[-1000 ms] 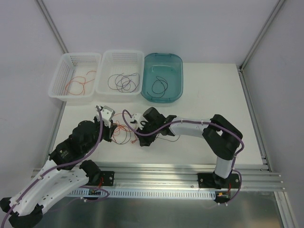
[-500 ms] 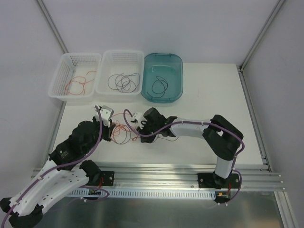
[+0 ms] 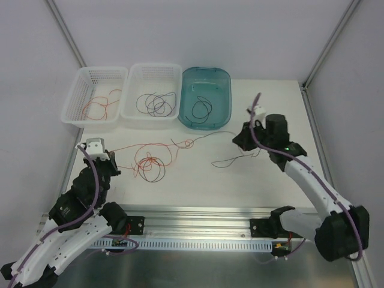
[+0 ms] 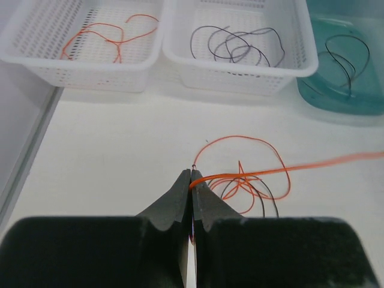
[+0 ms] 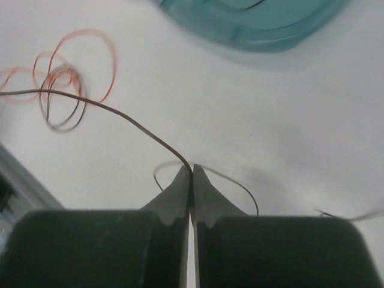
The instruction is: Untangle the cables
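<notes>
The cables lie mid-table as a small tangle (image 3: pixel 150 165) of red-orange and black loops. From it a red-orange cable (image 3: pixel 153 145) runs taut to the left, and my left gripper (image 3: pixel 111 153) is shut on its end (image 4: pixel 207 178). A black cable (image 3: pixel 213 137) stretches right to my right gripper (image 3: pixel 237 137), which is shut on it (image 5: pixel 150 135). In the left wrist view the tangle (image 4: pixel 249 186) sits just right of the pinched fingertips (image 4: pixel 181 187). In the right wrist view the tangle (image 5: pixel 60 87) lies far off at upper left. A loose black tail (image 3: pixel 231 161) curls below the right gripper.
Along the back stand a white basket (image 3: pixel 77 96) holding red-orange wires, a second white basket (image 3: pixel 131 90) holding black wires, and a teal tub (image 3: pixel 223 90) with one black wire. A metal rail (image 3: pixel 198 216) runs along the near edge.
The two grippers were close together over the tangle; they have pulled apart, left arm to the left, right arm to the right. The right gripper closed on the black cable, and both cables are drawn out.
</notes>
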### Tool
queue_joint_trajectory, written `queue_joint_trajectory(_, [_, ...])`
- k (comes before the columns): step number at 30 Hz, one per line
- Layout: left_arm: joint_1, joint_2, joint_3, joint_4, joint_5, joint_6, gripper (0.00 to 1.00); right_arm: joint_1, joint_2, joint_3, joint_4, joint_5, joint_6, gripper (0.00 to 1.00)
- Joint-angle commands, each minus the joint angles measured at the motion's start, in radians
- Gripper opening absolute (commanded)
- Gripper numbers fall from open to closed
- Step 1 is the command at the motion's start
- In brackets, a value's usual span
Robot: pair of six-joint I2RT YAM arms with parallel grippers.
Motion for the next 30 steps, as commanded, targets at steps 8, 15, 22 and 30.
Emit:
queue_joint_trajectory(8, [0.006, -0.109, -0.007, -0.043, -0.253, -0.099, 0.0, -0.651, -0.319, 0.004, -0.075, -0.193, 0.471, 0.01])
queue_joint_trajectory(15, [0.006, -0.061, -0.001, -0.041, -0.177, -0.093, 0.0, -0.607, -0.294, 0.076, -0.144, -0.207, 0.421, 0.01])
queue_joint_trajectory(22, [0.006, 0.133, 0.022, -0.033, -0.01, -0.045, 0.0, -0.461, -0.228, 0.111, -0.219, -0.095, 0.339, 0.01])
queue_joint_trajectory(30, [0.006, 0.29, 0.042, -0.033, 0.141, -0.004, 0.0, -0.216, -0.072, 0.198, -0.259, 0.003, 0.281, 0.01])
